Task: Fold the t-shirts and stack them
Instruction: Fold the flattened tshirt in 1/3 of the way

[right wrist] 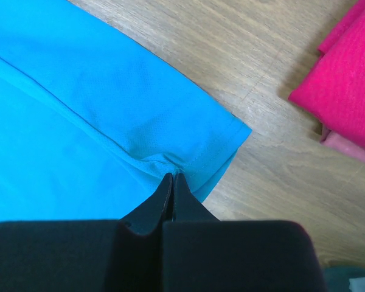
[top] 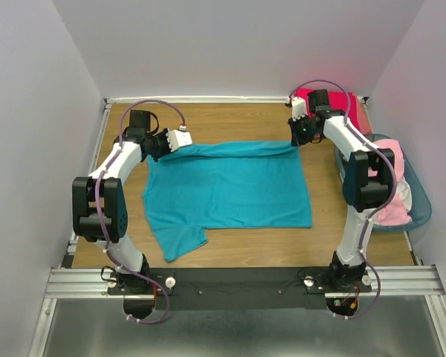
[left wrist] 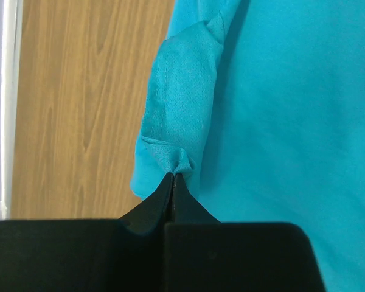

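Observation:
A teal t-shirt (top: 230, 186) lies spread on the wooden table, one sleeve sticking out at the near left. My left gripper (top: 184, 146) is shut on its far left edge; the left wrist view shows the pinched fold of cloth (left wrist: 173, 159) at my gripper (left wrist: 173, 176). My right gripper (top: 298, 141) is shut on its far right corner; the right wrist view shows the hem (right wrist: 188, 155) bunched at my gripper (right wrist: 173, 176). A folded crimson-pink t-shirt (top: 334, 100) lies at the far right corner, also in the right wrist view (right wrist: 347, 79), with a lighter pink layer (right wrist: 353, 149) beneath it.
A blue-tinted plastic basket (top: 424, 208) at the right edge holds light pink shirts (top: 398, 201). White walls close in the table on three sides. A metal rail (top: 238, 279) with the arm bases runs along the near edge.

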You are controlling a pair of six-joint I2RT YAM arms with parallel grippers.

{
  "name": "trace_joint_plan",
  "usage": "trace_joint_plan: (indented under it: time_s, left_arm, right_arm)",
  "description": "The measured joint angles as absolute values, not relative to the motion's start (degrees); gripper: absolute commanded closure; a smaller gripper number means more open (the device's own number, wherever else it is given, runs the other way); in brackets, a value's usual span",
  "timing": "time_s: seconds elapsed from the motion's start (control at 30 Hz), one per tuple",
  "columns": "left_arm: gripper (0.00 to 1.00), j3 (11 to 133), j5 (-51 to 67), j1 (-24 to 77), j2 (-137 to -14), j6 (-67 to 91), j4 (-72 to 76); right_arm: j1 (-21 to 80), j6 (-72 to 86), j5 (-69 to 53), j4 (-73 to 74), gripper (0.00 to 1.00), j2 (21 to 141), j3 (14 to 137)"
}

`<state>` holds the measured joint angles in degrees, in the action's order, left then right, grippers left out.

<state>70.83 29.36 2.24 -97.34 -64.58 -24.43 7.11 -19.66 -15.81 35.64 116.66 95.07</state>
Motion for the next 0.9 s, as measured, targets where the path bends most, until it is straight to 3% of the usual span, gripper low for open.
trace_joint_plan:
  time_s: [0.9]
  left_arm:
    - [1.0,66.6,28.9,1.7,-95.6,-66.6,-26.3]
  right_arm:
    - [7.1,-22.2,-16.3,35.6,1.0,114.8,88.3]
